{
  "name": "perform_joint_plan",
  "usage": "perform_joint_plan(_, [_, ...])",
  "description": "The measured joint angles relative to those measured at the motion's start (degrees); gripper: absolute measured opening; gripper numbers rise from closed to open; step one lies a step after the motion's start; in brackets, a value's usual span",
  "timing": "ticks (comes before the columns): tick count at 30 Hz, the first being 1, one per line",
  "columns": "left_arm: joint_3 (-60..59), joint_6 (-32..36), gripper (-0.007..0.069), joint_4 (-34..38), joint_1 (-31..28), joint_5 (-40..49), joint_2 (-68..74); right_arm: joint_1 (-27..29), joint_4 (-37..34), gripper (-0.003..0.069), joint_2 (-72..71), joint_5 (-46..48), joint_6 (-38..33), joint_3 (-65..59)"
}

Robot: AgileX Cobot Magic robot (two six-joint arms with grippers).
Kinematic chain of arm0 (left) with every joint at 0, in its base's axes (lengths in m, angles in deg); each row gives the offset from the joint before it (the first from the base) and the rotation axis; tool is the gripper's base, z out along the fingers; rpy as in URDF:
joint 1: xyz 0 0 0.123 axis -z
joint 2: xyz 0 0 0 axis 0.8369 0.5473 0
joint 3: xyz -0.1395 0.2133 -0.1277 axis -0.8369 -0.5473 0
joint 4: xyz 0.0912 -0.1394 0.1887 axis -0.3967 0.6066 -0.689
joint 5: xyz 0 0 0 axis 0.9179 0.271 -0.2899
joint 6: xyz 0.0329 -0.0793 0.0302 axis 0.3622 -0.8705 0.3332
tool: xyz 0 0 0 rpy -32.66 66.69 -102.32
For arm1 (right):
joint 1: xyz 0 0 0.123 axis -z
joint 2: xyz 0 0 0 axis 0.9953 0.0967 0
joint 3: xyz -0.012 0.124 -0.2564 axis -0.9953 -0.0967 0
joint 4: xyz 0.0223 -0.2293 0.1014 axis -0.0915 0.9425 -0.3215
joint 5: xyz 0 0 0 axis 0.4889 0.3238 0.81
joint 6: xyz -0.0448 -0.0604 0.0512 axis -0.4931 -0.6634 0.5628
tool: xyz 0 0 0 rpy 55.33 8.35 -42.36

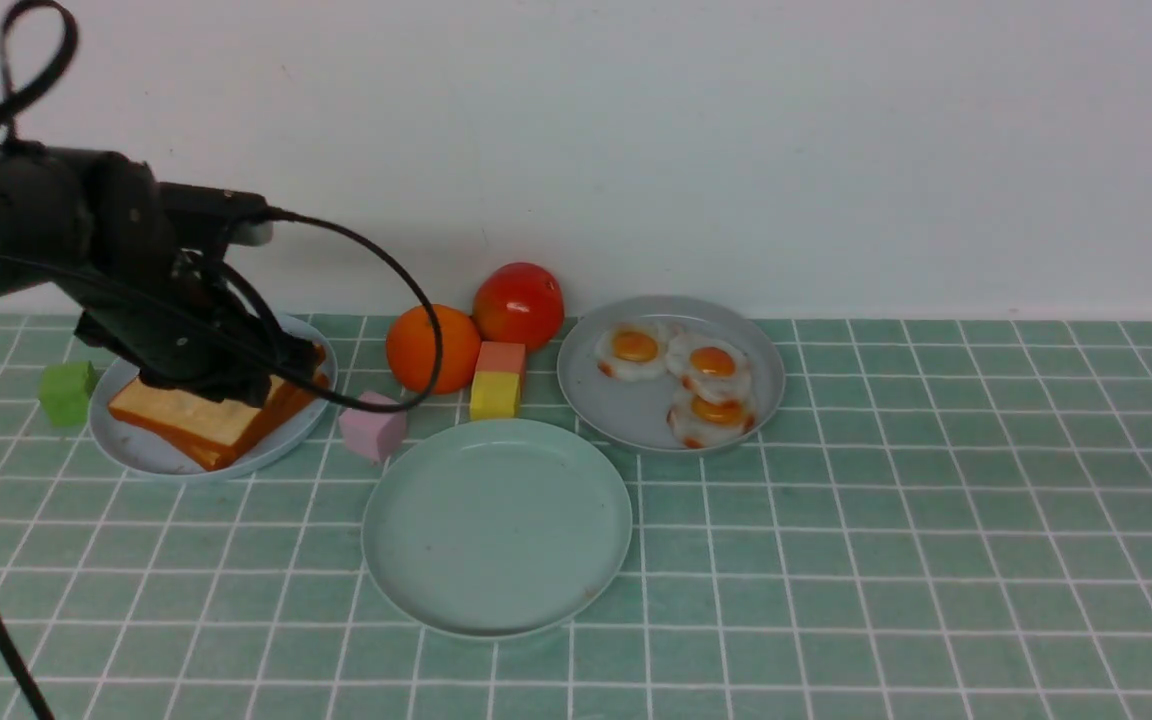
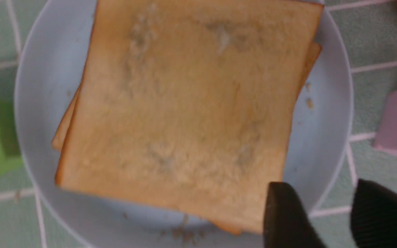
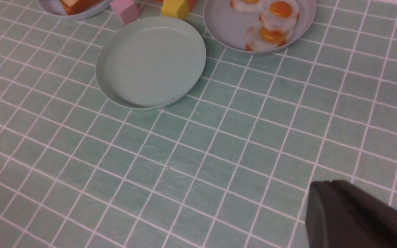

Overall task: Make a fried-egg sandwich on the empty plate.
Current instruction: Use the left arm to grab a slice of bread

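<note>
My left end effector [image 2: 322, 187] is released above the light blue plate [image 2: 36, 86]; I should pinch only 1 toast slice [image 2: 188, 103].

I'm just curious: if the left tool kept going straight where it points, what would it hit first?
Probably the corner of the top toast slice on the light blue plate; the left tool hangs open over it, depth unclear.

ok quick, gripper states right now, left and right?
Left gripper: open over a corner of the top toast slice, holding nothing.
Right gripper: looks closed, holding nothing.
</note>
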Motion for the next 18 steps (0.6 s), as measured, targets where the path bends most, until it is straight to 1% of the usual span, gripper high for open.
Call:
perform_joint_plan(3, [0.1, 1.9, 0.0403, -2.1, 0.0, -2.4, 1.7, 0.0, -0.4, 0.0022, 0.0, 0.4, 0.0, 0.0])
perform_joint_plan(6, [0.3, 2.4, 0.0438, -4.2, 0.0, -4.3, 2.8, 0.0, -1.1, 0.0027, 0.0, 0.6, 0.0, 0.0])
perform_joint_plan(9, [0.5, 2.6, 0.0446, -4.4, 0.0, -5.1, 3.8, 0.0, -1.2, 0.0031, 0.0, 0.7, 0.0, 0.0])
perform_joint_plan(18, [0.6, 2.8, 0.0438, -3.7, 0.0, -4.8, 5.9, 0.0, -1.2, 0.0041, 0.0, 1.1, 0.0, 0.2])
